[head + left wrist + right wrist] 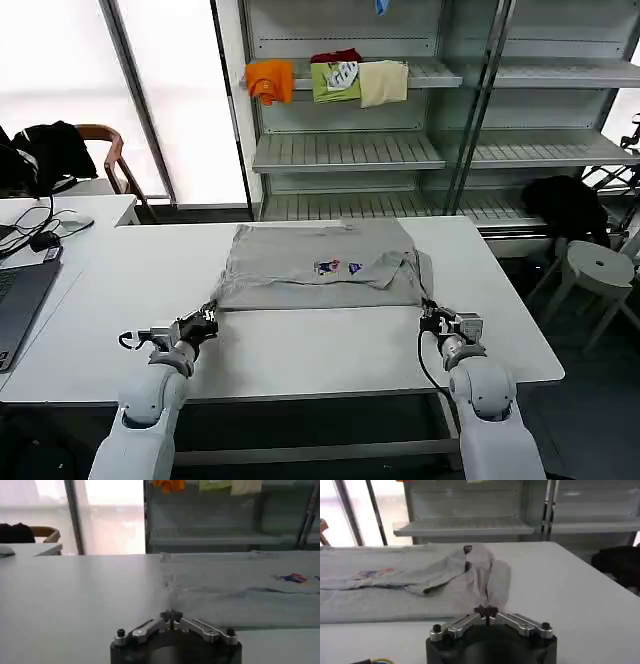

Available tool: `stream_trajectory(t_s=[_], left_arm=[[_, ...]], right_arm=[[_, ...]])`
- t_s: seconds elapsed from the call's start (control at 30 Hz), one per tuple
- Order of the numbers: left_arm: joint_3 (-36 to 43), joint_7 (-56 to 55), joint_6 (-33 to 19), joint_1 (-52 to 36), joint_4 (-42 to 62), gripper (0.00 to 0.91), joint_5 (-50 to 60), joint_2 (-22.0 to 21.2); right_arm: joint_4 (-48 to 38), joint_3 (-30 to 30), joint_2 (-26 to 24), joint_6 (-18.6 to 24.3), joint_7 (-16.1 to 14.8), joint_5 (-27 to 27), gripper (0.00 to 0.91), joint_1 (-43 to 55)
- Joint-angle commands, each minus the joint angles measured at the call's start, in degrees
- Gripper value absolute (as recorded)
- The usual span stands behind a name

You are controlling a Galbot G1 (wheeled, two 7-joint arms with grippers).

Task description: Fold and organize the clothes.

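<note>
On the white surface (pixel 300 350) lies a grey shirt (pixel 320 265); its small print can't be read. Left pincer (pixel 208 318) & right pincer (pixel 428 315) pinch shut on its near corners.

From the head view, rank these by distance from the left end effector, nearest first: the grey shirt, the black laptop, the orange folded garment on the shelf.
1. Light grey cotton shirt: its near left corner lies right at the left end effector.
2. Black laptop: at the table's far left edge.
3. Orange folded garment: up on the metal shelf behind the table.
</note>
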Motion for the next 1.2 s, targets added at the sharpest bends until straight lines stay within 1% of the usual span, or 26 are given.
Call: stream_trajectory(t_s=[0.03, 0.2, 0.4, 0.53, 0.67, 0.87, 0.9, 0.93, 0.97, 1.03, 1.2], left_arm=[[-1.67, 0.15, 1.76, 10.47, -14.96, 0.000, -2.50, 1.31], [-3.84, -0.46, 1.94, 19.05, -23.12, 0.000, -3.69, 1.69], [-6.70, -3.87, 1.55, 27.62, -28.51, 0.000, -5.81, 1.54], [-8.88, -6.83, 1.37, 29.99, -29.84, 0.000, -6.41, 0.84], [-9.13, -8.91, 0.32, 32.22, -30.24, 0.000, -6.46, 0.83], [-10.02, -10.49, -1.12, 31.67, -27.70, 0.000, -5.68, 0.89], [-10.00, -10.91, -1.16, 31.67, -27.48, 0.030, -5.51, 0.94], [-9.97, -11.22, -1.12, 31.62, -27.30, 0.322, -5.40, 0.92], [-9.96, -11.10, -1.06, 31.64, -27.19, 0.907, -5.30, 0.87], [-9.40, -11.18, -1.19, 32.07, -27.37, 0.907, -5.26, 0.93], [-8.34, -12.70, -1.04, 31.72, -28.04, 0.907, -4.24, 0.10]], right_arm=[[12.30, 0.13, -0.79, -0.22, 0.39, 1.84, 0.000, -9.37], [17.68, 0.15, -1.91, -0.18, 0.42, 1.81, 0.000, -16.24], [21.94, -0.18, -2.64, -0.19, 1.30, 1.74, 0.000, -22.07], [23.85, -0.51, -2.92, -0.20, 1.66, 1.00, 0.000, -24.52], [24.58, -0.60, -3.12, -0.21, 1.76, 0.28, 0.000, -26.08], [24.14, -1.13, -2.84, -0.15, 1.51, -0.73, 0.000, -27.28], [23.76, -1.22, -2.72, -0.12, 1.37, -1.29, 0.675, -27.23], [23.45, -1.29, -2.53, -0.11, 1.24, -1.68, 0.907, -27.17], [23.18, -1.35, -2.43, -0.13, 1.16, -2.04, 0.907, -27.11], [22.67, -1.32, -2.25, -0.09, 0.59, -3.31, 0.907, -26.94], [23.11, -0.47, -1.74, -0.09, 1.21, -6.60, 0.907, -26.37]])
